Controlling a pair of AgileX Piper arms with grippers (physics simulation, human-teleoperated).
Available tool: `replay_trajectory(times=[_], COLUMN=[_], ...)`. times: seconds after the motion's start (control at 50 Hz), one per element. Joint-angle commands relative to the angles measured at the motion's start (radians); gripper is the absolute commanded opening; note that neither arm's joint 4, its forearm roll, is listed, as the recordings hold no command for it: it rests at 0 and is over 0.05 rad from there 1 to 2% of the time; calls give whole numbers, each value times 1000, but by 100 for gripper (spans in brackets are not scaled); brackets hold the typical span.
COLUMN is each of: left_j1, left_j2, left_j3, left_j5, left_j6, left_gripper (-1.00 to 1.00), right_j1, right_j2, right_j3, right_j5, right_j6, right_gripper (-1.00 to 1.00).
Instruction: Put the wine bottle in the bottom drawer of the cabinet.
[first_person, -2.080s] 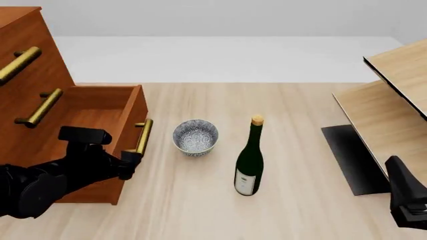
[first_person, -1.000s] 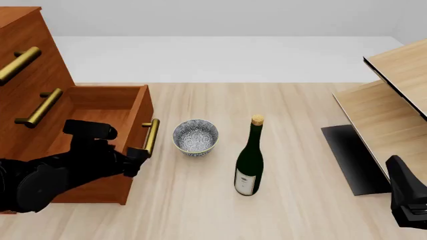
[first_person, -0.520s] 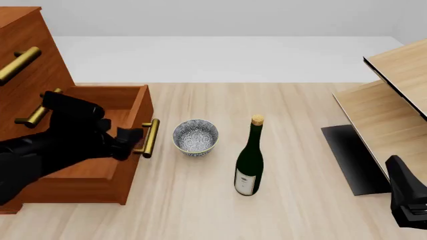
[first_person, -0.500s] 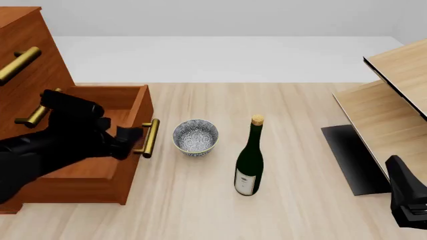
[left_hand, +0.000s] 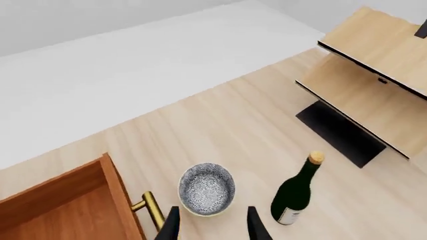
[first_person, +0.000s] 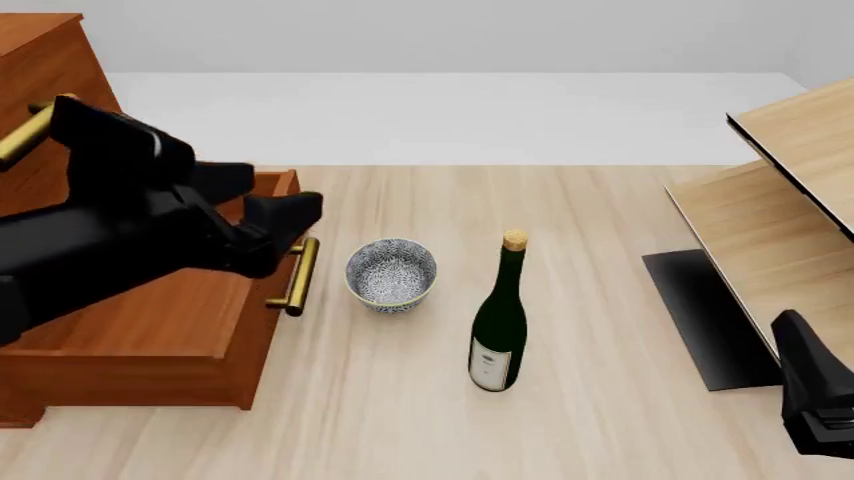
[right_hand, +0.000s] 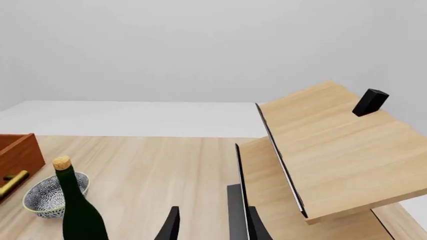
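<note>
The wine bottle (first_person: 498, 325) stands upright on the table, dark green with a tan cork, and also shows in the wrist views (left_hand: 296, 193) (right_hand: 78, 212). The cabinet (first_person: 54, 110) stands at the left. Its bottom drawer (first_person: 160, 320) is pulled out, showing a bare wooden floor and a brass handle (first_person: 299, 276). My left gripper (first_person: 274, 203) hangs open above the drawer's front corner, touching nothing; its fingertips (left_hand: 169, 227) stand apart. My right gripper (right_hand: 212, 227) is open and low at the near right, well clear of the bottle.
A speckled grey bowl (first_person: 391, 272) sits between the drawer handle and the bottle. A pale wood shelf unit (first_person: 781, 200) with a dark base fills the right side. The cabinet's upper drawers carry brass handles (first_person: 83, 215).
The left gripper pulled the drawer a little further out, then let go of the handle and rose up and back above the drawer. Bottle, bowl and right arm have not moved.
</note>
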Motion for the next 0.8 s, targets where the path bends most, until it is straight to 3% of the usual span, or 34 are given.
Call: replay_trajectory(times=[0.02, 0.48, 0.8], left_j1=[-78, -258, -328], left_j2=[4, 139, 275], left_j3=[-53, -121, -186], left_j5=[-26, -125, -165], left_j6=[-12, 8, 6], left_gripper=[100, 100, 100], right_j1=[0, 0, 0], right_j2=[0, 0, 0], right_j3=[-2, -3, -2], right_j5=[0, 1, 2], right_j6=[2, 2, 6], right_gripper=[100, 100, 100])
